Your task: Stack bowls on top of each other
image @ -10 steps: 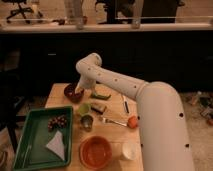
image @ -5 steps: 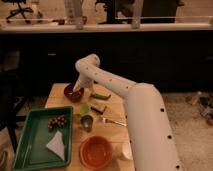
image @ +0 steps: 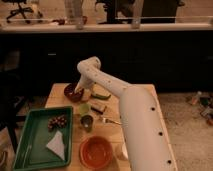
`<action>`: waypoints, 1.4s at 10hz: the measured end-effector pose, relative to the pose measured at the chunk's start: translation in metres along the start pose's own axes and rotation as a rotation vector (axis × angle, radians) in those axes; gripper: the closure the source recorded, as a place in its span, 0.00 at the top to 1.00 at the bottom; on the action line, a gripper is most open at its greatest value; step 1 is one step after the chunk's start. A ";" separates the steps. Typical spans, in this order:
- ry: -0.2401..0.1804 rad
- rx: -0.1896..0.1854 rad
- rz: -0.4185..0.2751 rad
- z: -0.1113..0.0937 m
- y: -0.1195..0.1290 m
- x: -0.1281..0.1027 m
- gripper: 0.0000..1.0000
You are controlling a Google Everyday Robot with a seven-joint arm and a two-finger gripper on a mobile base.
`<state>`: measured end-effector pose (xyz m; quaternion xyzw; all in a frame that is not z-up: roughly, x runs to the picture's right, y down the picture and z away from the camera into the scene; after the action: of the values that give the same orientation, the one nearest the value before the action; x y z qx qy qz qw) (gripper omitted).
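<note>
The small dark maroon bowl [image: 73, 93] sits at the back left of the wooden table [image: 60, 90]. The wider orange bowl [image: 96, 151] sits at the front edge, just right of the green tray. My gripper [image: 80, 92] hangs down from the white arm's bend, at the maroon bowl's right rim, touching or just above it. The white arm [image: 140, 120] runs from the lower right across the right side of the table and hides what lies there.
A green tray [image: 25, 150] at the front left holds a white napkin [image: 56, 145] and a dark clump [image: 56, 121]. A small metal cup [image: 87, 122], a green cup [image: 84, 108], a fork [image: 112, 120] and a white cup [image: 121, 151] stand mid-table. A dark counter is behind.
The thick part of the arm has swung left over the table's right side and now hides an orange thing there. The gripper has stayed at the maroon bowl.
</note>
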<state>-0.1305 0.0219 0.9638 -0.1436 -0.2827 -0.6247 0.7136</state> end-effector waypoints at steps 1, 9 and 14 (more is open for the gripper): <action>-0.008 -0.003 0.004 0.003 0.002 0.001 0.65; -0.045 -0.041 0.003 0.003 0.008 0.001 0.00; 0.009 -0.004 0.013 -0.044 0.009 0.007 0.00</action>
<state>-0.1114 -0.0069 0.9341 -0.1440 -0.2772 -0.6212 0.7187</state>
